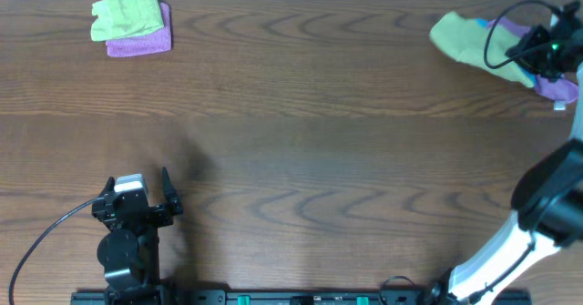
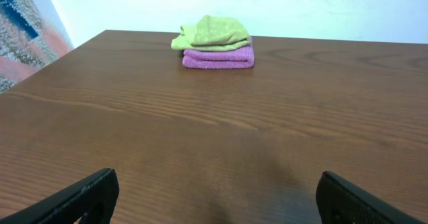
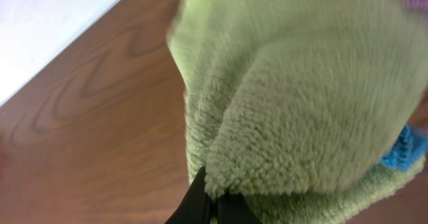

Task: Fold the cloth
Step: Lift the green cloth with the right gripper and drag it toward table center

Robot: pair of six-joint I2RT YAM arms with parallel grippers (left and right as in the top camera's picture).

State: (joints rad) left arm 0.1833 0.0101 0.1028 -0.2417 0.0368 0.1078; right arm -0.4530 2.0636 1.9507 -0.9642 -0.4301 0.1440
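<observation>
Begins the pick-up, right gripper (image 3: 210,196) pinched shut on the green cloth (image 1: 465,36) at the far right corner of the counter (image 1: 291,114) (left gripper (image 1: 138,177) wide, empty), and likely needs a pull toward bare wood for spreading.

Reading as a robotics lab bench. Left arm (image 1: 126,241) and right arm (image 1: 499,255) are sitting on a black mounting rail (image 1: 301,298) at the edge of a bare wood-grain table (image 1: 291,114). A loose cable (image 1: 46,230) is trailing across it. A plain white wall (image 2: 321,3) is running behind, and a folded cloth stack (image 1: 134,21) is lying at the far edge.
</observation>
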